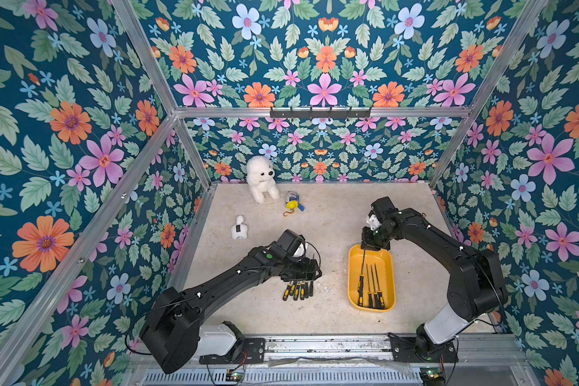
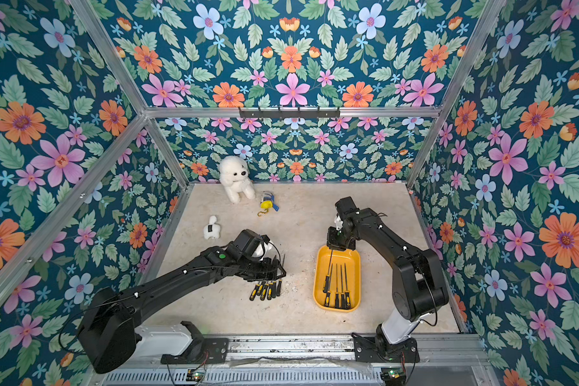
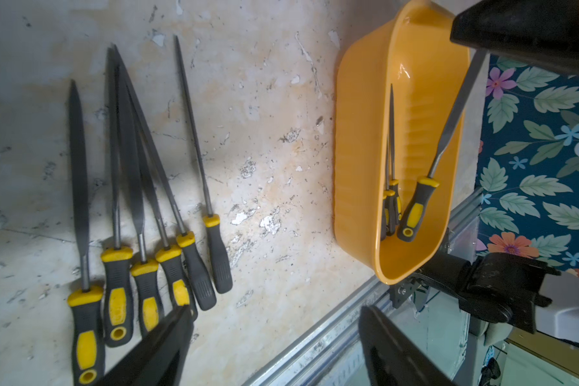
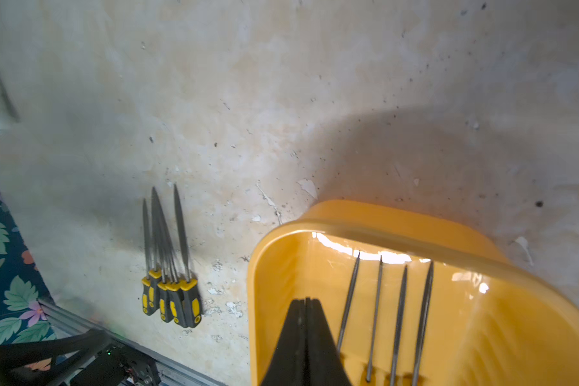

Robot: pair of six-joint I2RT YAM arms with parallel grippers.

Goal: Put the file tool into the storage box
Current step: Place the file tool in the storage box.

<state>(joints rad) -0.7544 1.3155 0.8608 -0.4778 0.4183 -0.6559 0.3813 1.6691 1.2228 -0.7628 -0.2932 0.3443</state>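
Six files [image 3: 77, 160] look stiff and light; grab a fat handle [image 3: 218, 260]. Left gripper [image 3: 274, 314] spread, right gripper [image 4: 306, 302] pressed together.

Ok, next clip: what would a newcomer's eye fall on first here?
The loud floral walls around the cell, then the yellow-orange storage box on the right, four files in it and the shut right gripper at its far end. Left of it, more yellow-handled files lie in a row beneath the open left gripper, and a white plush dog sits by the back wall.
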